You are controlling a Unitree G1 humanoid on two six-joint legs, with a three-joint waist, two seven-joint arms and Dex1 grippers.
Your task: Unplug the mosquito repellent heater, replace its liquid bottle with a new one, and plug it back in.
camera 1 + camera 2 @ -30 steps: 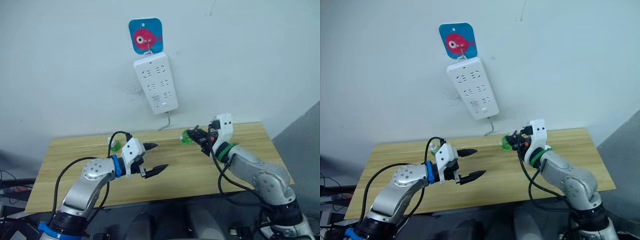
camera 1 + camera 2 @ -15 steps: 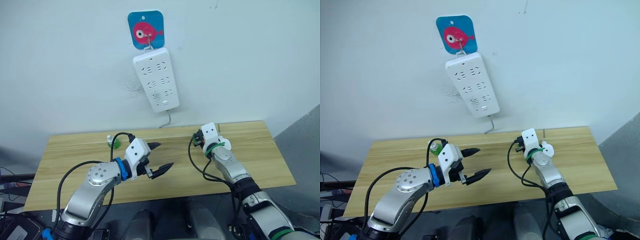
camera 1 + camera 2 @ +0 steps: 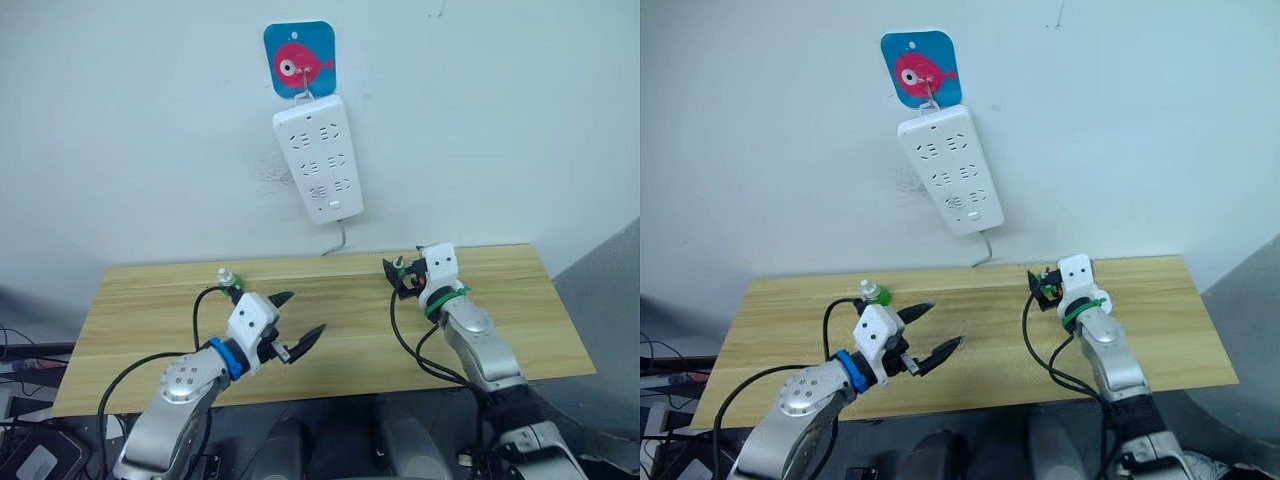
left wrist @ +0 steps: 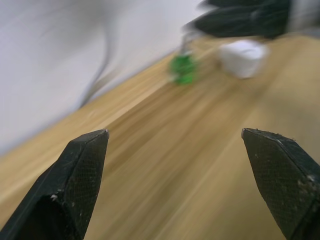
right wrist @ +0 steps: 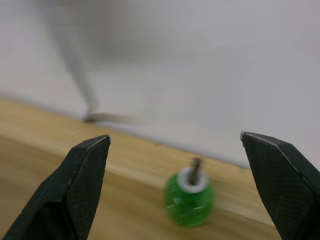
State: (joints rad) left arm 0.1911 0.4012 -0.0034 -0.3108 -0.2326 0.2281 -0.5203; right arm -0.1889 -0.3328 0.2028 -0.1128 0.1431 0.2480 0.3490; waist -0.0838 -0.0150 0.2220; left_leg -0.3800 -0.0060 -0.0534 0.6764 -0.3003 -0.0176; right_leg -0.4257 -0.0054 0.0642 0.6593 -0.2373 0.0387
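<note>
wall (image 3: 120, 120): plain white | table (image 3: 150, 300): light wood, against wall | floor (image 3: 610, 260): grey, at right

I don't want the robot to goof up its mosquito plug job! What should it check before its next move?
1. Heater out of the wall: ok. The mosquito repellent heater lies on the table, and the power strip has nothing plugged in.
2. Right gripper free: ok, open and empty.
3. Left gripper free: ok, open and empty.
4. Green bottle with wick safe: ok, standing upright on the table just ahead of the right gripper.
5. Second green bottle ready: ok, upright near the left arm.
6. Heater's bottle slot empty: cannot tell, too blurry.
</note>
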